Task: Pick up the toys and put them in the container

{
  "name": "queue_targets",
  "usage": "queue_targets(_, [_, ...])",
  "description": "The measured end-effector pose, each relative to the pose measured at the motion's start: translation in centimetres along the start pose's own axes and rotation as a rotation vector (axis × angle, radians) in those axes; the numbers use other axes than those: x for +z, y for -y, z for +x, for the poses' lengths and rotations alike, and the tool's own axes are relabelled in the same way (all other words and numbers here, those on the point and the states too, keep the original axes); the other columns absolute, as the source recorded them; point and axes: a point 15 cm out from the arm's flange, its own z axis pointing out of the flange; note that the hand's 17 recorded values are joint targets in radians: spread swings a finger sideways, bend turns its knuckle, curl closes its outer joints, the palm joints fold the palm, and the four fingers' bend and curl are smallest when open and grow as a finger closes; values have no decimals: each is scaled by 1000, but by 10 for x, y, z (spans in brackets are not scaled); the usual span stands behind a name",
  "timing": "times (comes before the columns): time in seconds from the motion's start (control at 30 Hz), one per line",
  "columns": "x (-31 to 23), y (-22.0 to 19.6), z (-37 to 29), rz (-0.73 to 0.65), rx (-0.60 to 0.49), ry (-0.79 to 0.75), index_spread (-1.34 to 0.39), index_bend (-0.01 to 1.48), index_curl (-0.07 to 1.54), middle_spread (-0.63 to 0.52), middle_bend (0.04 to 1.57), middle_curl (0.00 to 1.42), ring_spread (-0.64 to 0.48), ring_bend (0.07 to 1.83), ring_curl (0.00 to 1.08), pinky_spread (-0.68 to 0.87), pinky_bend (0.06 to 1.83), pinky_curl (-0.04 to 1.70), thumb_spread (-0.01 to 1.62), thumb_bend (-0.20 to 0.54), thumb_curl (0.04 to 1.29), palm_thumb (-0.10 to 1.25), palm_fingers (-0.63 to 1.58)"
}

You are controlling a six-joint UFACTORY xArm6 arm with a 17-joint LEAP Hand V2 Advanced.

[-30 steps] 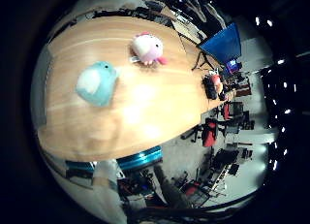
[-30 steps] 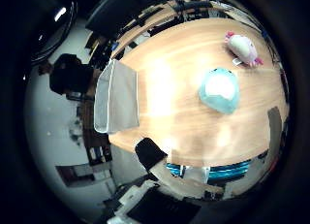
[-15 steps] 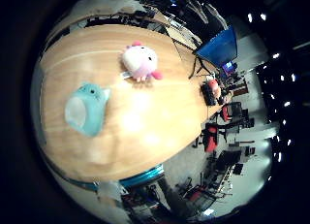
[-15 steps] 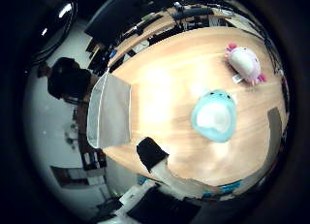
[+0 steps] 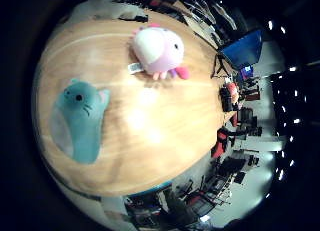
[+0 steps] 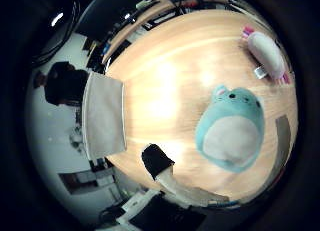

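Observation:
A teal plush toy [image 5: 80, 119] lies on the round wooden table [image 5: 160, 131]; in the right thumb side palm view it [image 6: 229, 127] fills a large part of the picture, close under the palm. A pink and white plush toy [image 5: 157, 51] lies on the table a short way from it, and it also shows in the right thumb side palm view [image 6: 266, 53]. A grey rectangular container [image 6: 101, 115] sits at the table's edge, away from both toys. My hand [image 6: 160, 166] is over the table near the teal toy; a black and white part of it shows, stretched out.
A person in black clothes is beyond the container. Past the table's far side are a blue screen [image 5: 243, 46], red chairs [image 5: 232, 93] and other office furniture.
The whole picture has shifted: the hand has come down closer to the table, and both toys look larger. The toys and the container have not moved.

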Motion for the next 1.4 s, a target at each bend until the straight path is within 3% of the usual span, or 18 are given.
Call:
queue_targets(0.53, [48,-13,0,-138,8,27,-449,152,247,-69,242,366,3,643,254,448,876,241,887,-33,297,164,245])
queue_targets(0.77, [62,-20,-1,-166,17,33,-436,147,245,-77,285,376,-55,757,276,401,869,220,890,-32,296,166,315])
queue_targets(0.93, [72,-23,2,-191,25,38,-434,148,245,-105,298,379,-137,854,297,197,975,226,901,-29,296,180,445])
queue_targets(1.07, [75,-26,6,-200,31,40,-437,146,242,-154,295,383,-212,932,323,-97,1174,279,950,-14,298,236,599])
queue_targets(1.2, [76,-27,7,-204,26,40,-445,133,229,-214,326,403,-281,1010,359,-319,1314,333,1035,28,317,394,701])
queue_targets(1.4, [74,-32,5,-222,23,45,-454,133,210,-308,400,444,-349,1098,405,-440,1399,378,1096,77,369,611,828])
